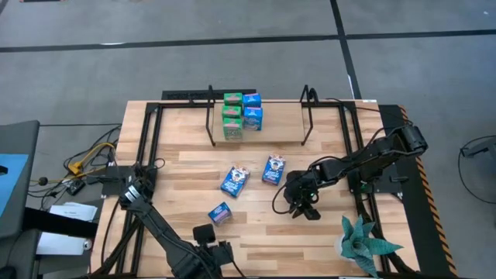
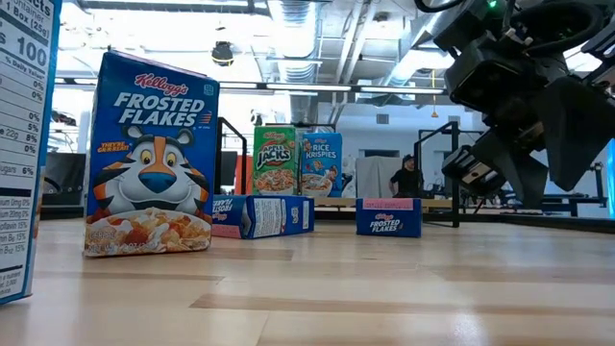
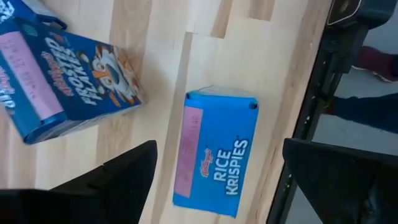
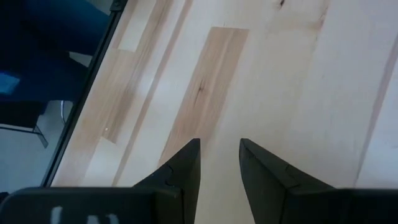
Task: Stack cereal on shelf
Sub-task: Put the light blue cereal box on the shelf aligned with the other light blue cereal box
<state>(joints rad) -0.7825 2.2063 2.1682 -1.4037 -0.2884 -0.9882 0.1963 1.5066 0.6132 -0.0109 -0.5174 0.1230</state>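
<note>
Cereal: small cardboard mini boxes, green, light blue and dark blue. Five are sitting in two rows on the light wooden shelf board (image 1: 271, 128) btwn thin black wire uprights (image 1: 211, 116) at table's far edge: three green boxes (image 1: 232, 116) on the left, two blue boxes (image 1: 253, 111) on the right, touching.

Three more boxes are on the big wooden tabletop (image 1: 325, 232), mid-table: dark blue Frosted Flakes box w/ pink strip (image 1: 234, 180), a second dark blue box (image 1: 273, 170) just to its right, both lying flat, and an upright dark blue Frosted Flakes box (image 1: 220, 213) nearer, left of centre. All three apart from each other.

Low view: an upright Frosted Flakes box (image 2: 149, 159) is standing close to the camera, w/ a white nutrition-label box side (image 2: 21, 144) at the left edge.

L gripper (image 1: 209, 244) is hanging at the near edge of the table; in its wrist view a Rice Krispies box (image 3: 214, 162) is standing upright btwn and beyond its fingers (image 3: 112, 180). Fingers spread wide, holding nothing.

R gripper (image 1: 304, 203) is hovering over bare wood, right of the loose boxes. Its fingers (image 4: 180, 165) are standing narrowly apart w/ nothing btwn them.

Green fake plant (image 1: 364, 244) is sitting at near right corner. A person (image 2: 405, 178) is standing far back in the room.
</note>
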